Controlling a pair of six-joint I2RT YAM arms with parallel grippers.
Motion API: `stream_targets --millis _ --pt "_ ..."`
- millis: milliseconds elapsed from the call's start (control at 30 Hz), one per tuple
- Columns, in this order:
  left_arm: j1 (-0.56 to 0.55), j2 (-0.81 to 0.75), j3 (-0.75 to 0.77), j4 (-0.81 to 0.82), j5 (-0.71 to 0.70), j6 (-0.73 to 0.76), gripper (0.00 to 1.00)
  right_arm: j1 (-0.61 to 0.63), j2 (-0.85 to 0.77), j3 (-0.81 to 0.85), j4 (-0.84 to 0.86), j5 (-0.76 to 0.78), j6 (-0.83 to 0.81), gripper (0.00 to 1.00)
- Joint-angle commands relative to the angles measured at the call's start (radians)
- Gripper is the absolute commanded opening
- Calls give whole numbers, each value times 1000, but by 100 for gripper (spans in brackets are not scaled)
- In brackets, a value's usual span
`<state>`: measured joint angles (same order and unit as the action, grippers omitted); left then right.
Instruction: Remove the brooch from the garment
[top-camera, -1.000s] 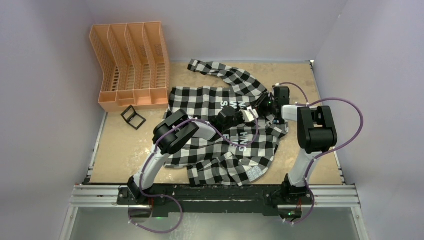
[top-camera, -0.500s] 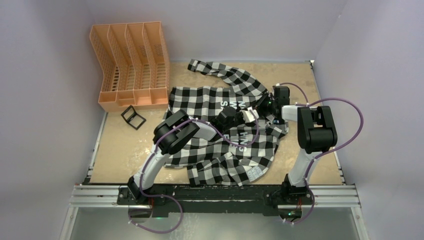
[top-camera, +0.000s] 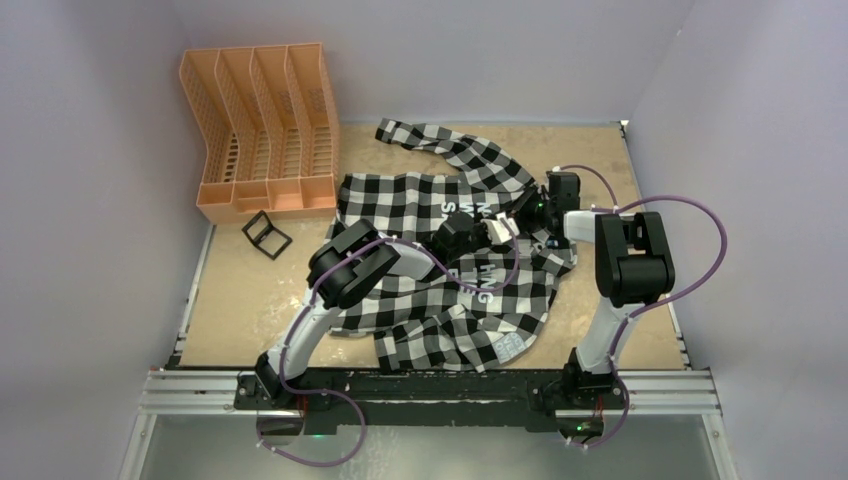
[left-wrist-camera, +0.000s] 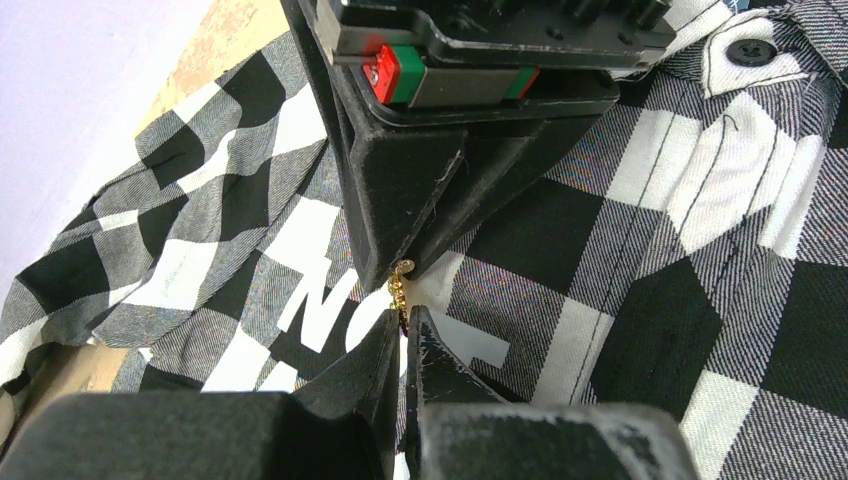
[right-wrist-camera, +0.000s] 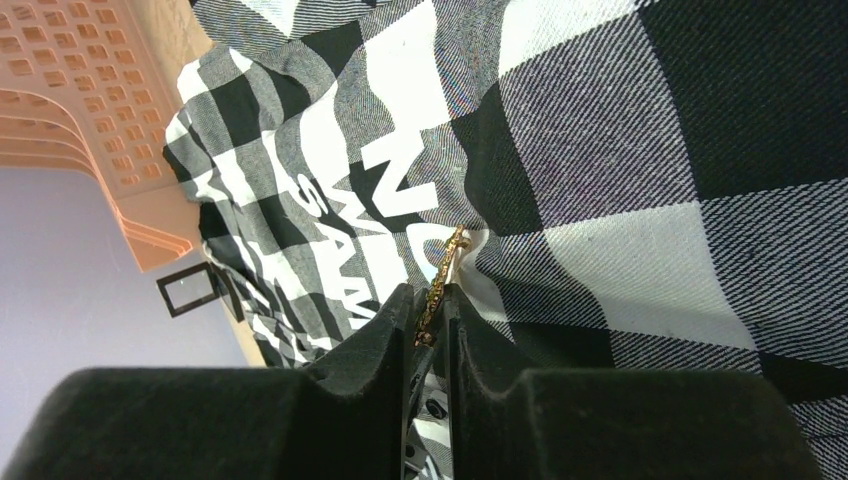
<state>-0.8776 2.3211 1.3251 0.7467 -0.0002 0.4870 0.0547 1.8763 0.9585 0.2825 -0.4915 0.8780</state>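
The brooch (left-wrist-camera: 398, 290) sits near the middle of the shirt (top-camera: 420, 300), beside the white printed letters. It is a thin gold piece standing edge-on where the cloth rises into a small fold. The right claw (right-wrist-camera: 428, 310) is clenched on it: in the right wrist view the gold strip runs straight down into the narrow slot between the two black fingers. The left claw (left-wrist-camera: 405, 335) meets it tip to tip from the other side, with its fingers drawn almost together right at the brooch's lower end. I cannot tell whether it pinches the pin itself or the cloth just under it. The brooch does not look free of the fabric yet, and that is where the trouble lies. If the right claw pulls while the pin is caught in the weave, the whole shirt may lift and slide across the tabletop (top-camera: 250, 290), or a thread may snag or tear. The hold is on a slim, hard edge, so a sideways tug could make the brooch twist and slip out, dropping into the folds where it would be hard to find. The two claws are also so close that a small misjudged move could knock one against the other.
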Motion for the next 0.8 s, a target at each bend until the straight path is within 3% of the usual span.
stream_targets --millis 0,467,767 --pt "-23 10 36 -3 65 -34 0 23 -18 3 46 -70 2 19" --pt "-24 8 40 -9 27 -47 0 35 -64 -1 29 -73 -9 30" --pt "-24 3 27 -3 3 -50 0 33 -140 1 -71 -41 -56 36"
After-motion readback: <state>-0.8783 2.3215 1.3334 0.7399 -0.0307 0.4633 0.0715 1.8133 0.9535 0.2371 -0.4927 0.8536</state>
